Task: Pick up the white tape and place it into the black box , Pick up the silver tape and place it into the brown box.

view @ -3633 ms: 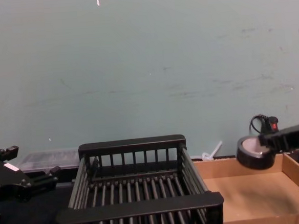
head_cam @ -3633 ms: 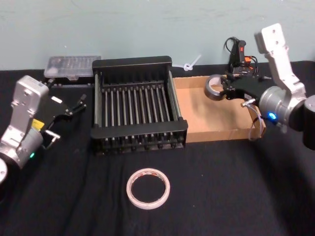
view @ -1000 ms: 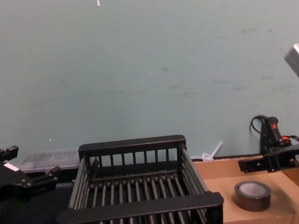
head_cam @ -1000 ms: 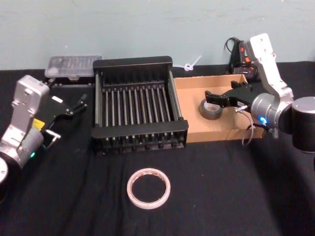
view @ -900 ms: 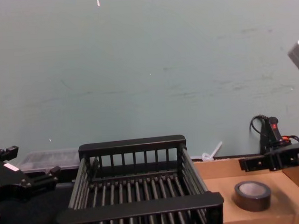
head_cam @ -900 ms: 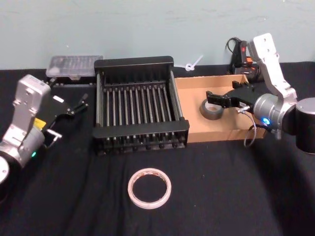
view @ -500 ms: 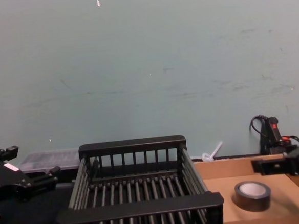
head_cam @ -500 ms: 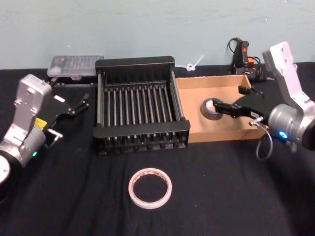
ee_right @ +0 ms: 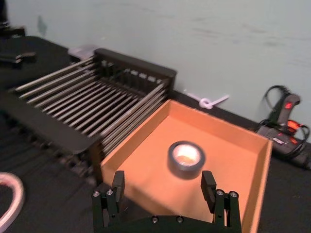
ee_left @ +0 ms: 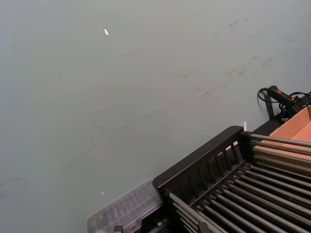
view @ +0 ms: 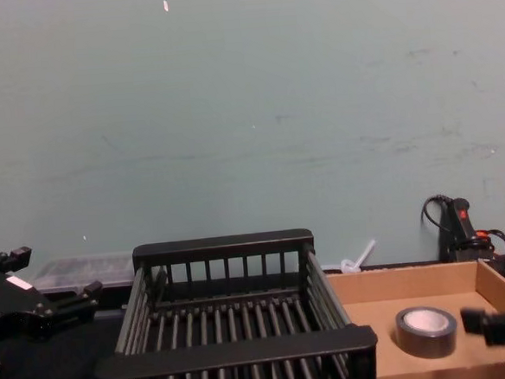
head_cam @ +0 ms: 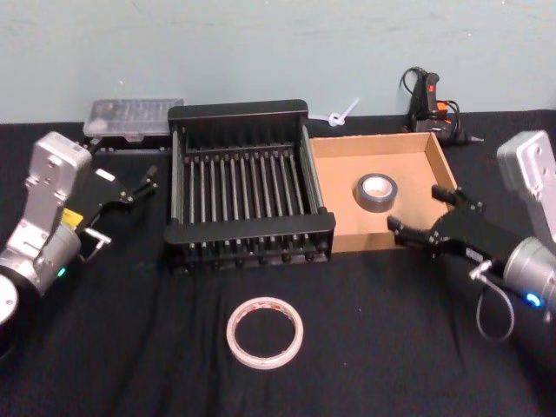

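Silver tape (head_cam: 376,191) flat inside brown box (head_cam: 337,175), nothing touching. Right end effector (head_cam: 423,221) spread wide, empty, at box's near R corner. White tape (head_cam: 264,332) on tabletop (head_cam: 130,347), near side of black box (head_cam: 239,184). Left end effector (head_cam: 143,182) parked far L, empty, parted.

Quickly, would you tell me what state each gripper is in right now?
Left gripper: open, empty, at the table's left beside the black box.
Right gripper: open, empty, at the brown box front edge, apart from the silver tape.

A scuffed pale green wall (view: 247,112) rises behind a table draped in black cloth (head_cam: 391,347).
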{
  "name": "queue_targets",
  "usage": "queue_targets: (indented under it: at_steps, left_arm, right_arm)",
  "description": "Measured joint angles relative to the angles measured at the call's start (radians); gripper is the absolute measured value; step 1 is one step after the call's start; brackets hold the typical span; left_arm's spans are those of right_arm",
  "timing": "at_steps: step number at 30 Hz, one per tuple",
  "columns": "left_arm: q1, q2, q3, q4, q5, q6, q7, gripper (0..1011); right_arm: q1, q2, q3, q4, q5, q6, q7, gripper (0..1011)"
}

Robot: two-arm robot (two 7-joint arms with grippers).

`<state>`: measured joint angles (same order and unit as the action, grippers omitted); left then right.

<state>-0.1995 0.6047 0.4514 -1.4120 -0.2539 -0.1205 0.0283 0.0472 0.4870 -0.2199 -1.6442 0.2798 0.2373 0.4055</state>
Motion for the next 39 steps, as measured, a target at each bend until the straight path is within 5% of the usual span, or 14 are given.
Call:
queue_targets:
  at_steps: [16,39]
  left_arm:
    - [0.000,0.000,0.000,0.000,0.000,0.000,0.000,1001]
    - [0.000,0.000,0.000,0.000,0.000,0.000,0.000,1002]
  right_arm:
    - [-0.036,0.038,-0.114,-0.014,0.015,0.011,0.053,1002]
    - [0.133,0.029,-0.319,0.086,0.005,-0.008,0.193,1002]
